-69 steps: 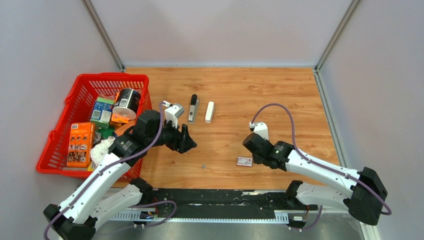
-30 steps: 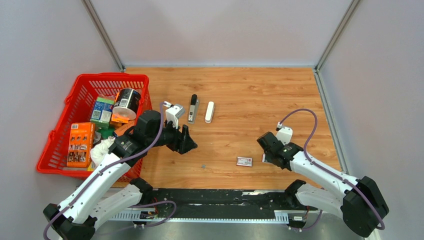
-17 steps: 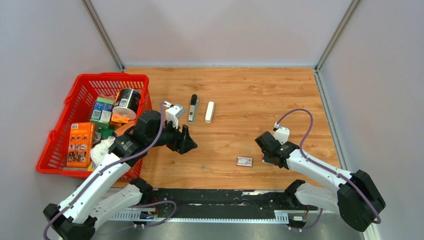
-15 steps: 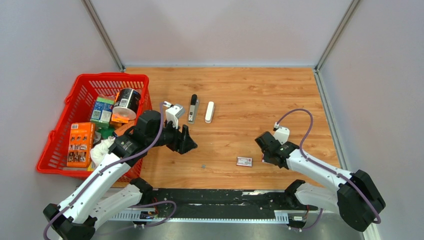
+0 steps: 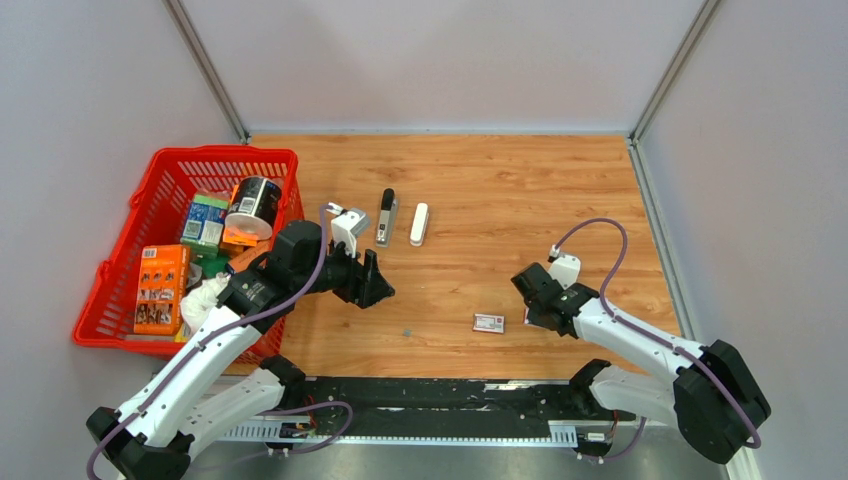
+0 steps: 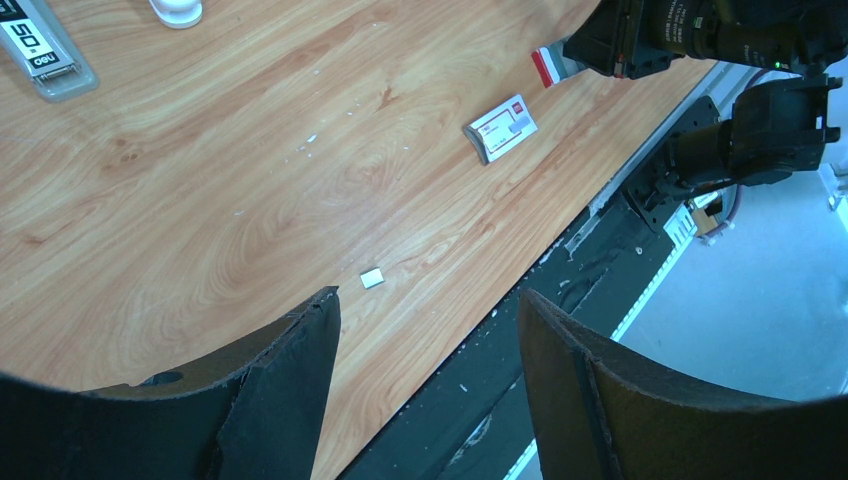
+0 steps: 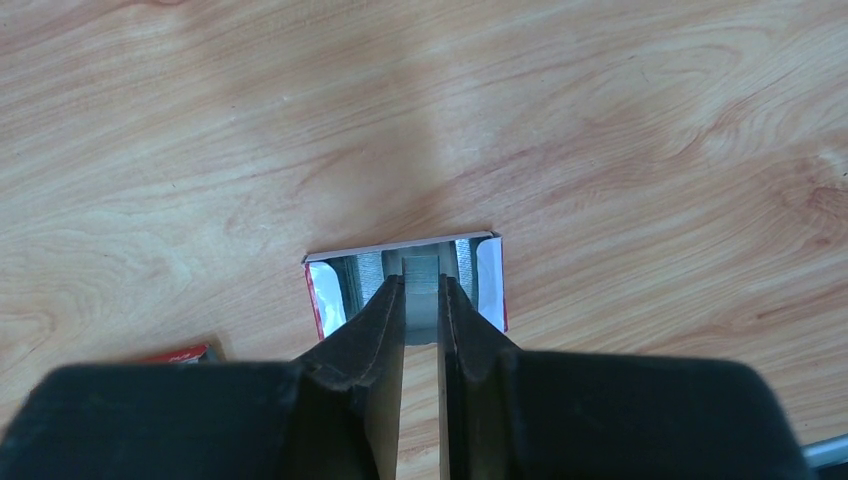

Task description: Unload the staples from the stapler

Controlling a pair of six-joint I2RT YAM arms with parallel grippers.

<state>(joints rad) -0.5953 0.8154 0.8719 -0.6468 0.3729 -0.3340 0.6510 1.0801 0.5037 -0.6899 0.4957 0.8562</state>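
Note:
Two staplers lie at the back of the table: a white one and a grey one tipped black [image 5: 386,217], which also shows in the left wrist view [image 6: 40,55]. My left gripper [image 5: 376,287] [image 6: 428,300] is open and empty, hovering above the table in front of them. My right gripper [image 5: 527,306] [image 7: 421,283] is shut on a grey strip of staples [image 7: 421,272], held over an open red-and-white tray [image 7: 489,280] on the table.
A small red-and-white flat box [image 5: 489,322] [image 6: 503,127] lies left of my right gripper. A tiny white scrap [image 6: 372,278] lies near the front edge. A red basket [image 5: 170,170] with several packets and a can stands at the left.
My right gripper drew back to the right, away from the flat box, then edged slightly left again. In the last half second it is still. The left arm has not moved.

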